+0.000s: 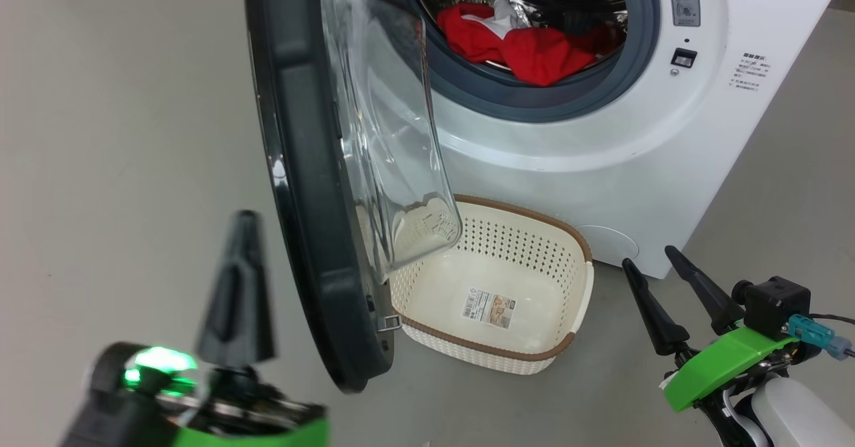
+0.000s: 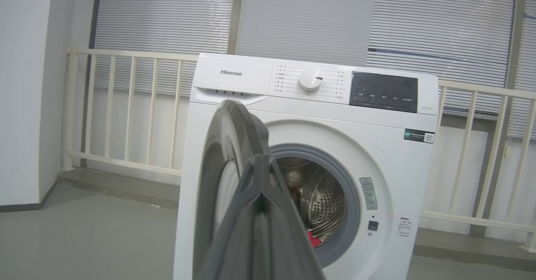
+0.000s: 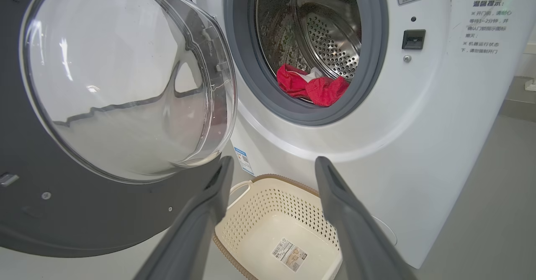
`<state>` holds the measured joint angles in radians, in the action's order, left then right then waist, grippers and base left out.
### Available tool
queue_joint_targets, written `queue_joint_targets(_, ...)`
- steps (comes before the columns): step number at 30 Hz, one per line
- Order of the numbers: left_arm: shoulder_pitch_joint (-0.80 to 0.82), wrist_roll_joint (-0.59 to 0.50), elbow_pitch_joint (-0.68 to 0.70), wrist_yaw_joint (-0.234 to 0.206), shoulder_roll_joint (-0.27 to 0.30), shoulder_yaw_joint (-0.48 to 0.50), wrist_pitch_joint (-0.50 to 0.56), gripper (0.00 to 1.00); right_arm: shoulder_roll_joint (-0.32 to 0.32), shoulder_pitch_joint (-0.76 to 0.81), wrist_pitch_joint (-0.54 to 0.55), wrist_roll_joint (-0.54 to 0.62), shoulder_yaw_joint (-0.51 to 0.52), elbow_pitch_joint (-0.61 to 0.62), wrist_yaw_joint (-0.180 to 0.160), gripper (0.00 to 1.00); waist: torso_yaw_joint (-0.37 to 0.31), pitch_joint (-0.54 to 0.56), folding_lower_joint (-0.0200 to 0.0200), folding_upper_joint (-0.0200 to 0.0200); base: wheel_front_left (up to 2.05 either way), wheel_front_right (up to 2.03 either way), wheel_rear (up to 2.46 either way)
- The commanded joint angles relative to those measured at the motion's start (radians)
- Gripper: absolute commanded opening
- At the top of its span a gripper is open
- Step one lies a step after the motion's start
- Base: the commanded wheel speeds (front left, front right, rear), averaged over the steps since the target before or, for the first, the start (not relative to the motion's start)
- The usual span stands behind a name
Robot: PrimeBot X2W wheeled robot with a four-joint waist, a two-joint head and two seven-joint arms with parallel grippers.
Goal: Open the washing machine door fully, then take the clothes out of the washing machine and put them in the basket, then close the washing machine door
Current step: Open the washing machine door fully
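Washer (image 2: pixel 377 154), prob. concrete floor (image 2: pixel 83 238), blinds (image 2: pixel 167 16), railing (image 2: pixel 125 54)

The pale grey floor (image 1: pixel 100 133) is smooth. The washing machine (image 1: pixel 601 166) stands on it at the far right. The basket (image 1: pixel 487 350) sits on the floor just beside the machine's near face.

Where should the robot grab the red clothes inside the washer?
Best guess: pinch the raised red fold of the clothes lying just inside the gasket, coming straight in from the front with the right gripper. The washing machine door stands open on the left, blocking that side.
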<state>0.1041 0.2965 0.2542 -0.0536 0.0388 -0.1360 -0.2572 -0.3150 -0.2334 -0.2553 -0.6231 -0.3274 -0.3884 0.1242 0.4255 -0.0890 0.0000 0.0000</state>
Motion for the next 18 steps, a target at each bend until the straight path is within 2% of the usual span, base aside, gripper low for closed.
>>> queue_joint_targets(1,0.024,-0.006,0.055,0.002,0.011,-0.015,-0.005,0.00,-0.017,0.001,-0.006,0.012,-0.006,0.020,0.007,1.00,-0.002,-0.002,0.0000,0.0000,0.00,0.00,0.00)
queue_joint_targets(5,0.003,0.012,0.069,0.008,0.011,-0.172,-0.005,0.00,-0.019,0.000,-0.006,0.041,-0.004,0.021,0.007,1.00,-0.006,-0.006,0.0000,0.0000,0.00,0.00,0.00)
queue_joint_targets(9,-0.017,0.060,-0.034,0.009,0.011,-0.277,-0.005,0.00,-0.016,-0.001,-0.006,0.059,-0.006,0.022,0.007,1.00,-0.012,-0.010,0.0000,0.0000,0.00,0.00,0.00)
queue_joint_targets(18,0.038,0.155,-0.273,-0.005,0.011,-0.292,-0.005,0.00,-0.016,-0.005,-0.006,0.076,-0.006,0.022,0.007,1.00,-0.021,-0.018,0.0000,0.0000,0.00,0.00,0.00)
